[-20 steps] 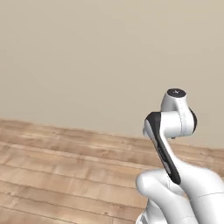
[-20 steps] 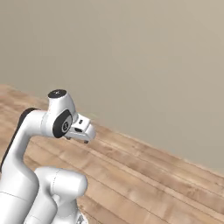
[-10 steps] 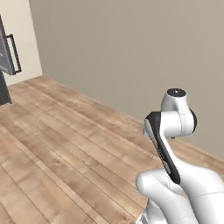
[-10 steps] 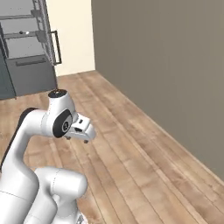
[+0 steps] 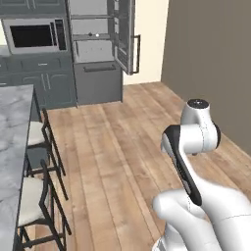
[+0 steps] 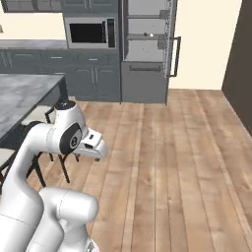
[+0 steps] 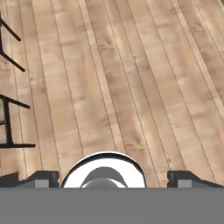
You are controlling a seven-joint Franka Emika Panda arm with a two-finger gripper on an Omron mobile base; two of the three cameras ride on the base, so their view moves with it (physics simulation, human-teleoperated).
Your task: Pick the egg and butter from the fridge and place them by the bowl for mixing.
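Note:
The fridge [image 5: 95,54] [image 6: 145,54] stands far ahead across the wooden floor, with its door swung open to the right. On one of its shelves shows a tiny white speck, the egg [image 6: 151,35] [image 5: 98,35], with a reddish-brown ball [image 6: 144,34] beside it. The butter and the bowl are out of view. My gripper [image 7: 116,177] is folded in close to the arm and points down at bare floor. It is open, its fingertips [image 7: 43,178] stand wide apart and nothing lies between them. In the right base view the hand [image 6: 94,145] juts out beside the arm.
A black-windowed microwave [image 5: 34,34] [image 6: 91,32] sits in grey cabinets left of the fridge. A marble-topped island [image 5: 12,147] [image 6: 19,93] with dark stools [image 5: 34,139] [image 6: 47,118] runs along my left. A brown wall [image 5: 211,59] bounds the right. Open floor lies between me and the fridge.
Both base views have swung from a bare wall to the kitchen, so the base has turned. The arm's pose and the open gripper are unchanged.

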